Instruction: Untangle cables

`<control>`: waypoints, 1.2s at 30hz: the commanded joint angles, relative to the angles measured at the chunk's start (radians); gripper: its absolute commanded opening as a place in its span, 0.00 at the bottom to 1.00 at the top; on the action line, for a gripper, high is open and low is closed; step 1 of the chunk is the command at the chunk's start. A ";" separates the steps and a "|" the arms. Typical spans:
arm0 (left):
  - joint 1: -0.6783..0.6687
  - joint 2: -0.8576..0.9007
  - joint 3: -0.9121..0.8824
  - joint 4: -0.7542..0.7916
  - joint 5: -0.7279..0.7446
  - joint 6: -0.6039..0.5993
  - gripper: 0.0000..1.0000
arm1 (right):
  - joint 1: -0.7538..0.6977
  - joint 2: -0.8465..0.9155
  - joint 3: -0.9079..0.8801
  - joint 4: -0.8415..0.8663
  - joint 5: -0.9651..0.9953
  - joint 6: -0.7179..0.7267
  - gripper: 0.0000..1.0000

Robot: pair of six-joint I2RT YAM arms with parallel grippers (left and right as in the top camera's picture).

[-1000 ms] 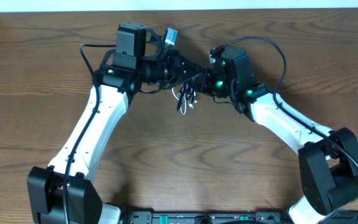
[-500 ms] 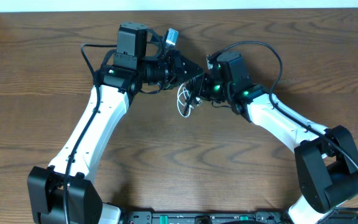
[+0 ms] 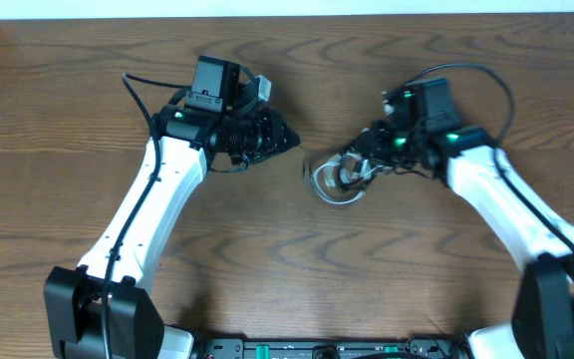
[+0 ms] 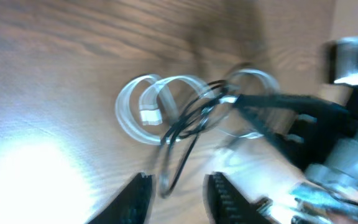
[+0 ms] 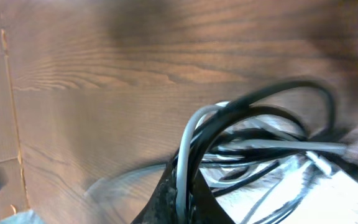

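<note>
The dark wooden worktop has grain running side to side. Left of centre, toward the far edge, the left gripper hangs with its jaws spread and nothing clamped between them. Just to its right, about mid-worktop, are the cables: the white cable in small loops, with the black cable threaded through them. The right gripper has its jaws pressed together on the tangle's right side, pinching both cords.

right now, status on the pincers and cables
Left pincer open, empty, clear of the cables. Right pincer shut on the cables. Black and white loops tangled together. Nothing else seen in the way.
</note>
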 commanded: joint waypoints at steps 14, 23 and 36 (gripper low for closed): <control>-0.124 0.093 0.008 0.061 -0.060 0.124 0.64 | -0.066 -0.097 0.006 -0.004 -0.248 -0.072 0.01; -0.124 0.197 0.008 0.178 0.171 0.262 0.64 | -0.200 -0.113 0.006 0.020 -0.504 -0.072 0.01; -0.208 0.231 0.008 0.303 0.046 0.292 0.65 | -0.210 -0.113 0.006 0.057 -0.602 -0.059 0.01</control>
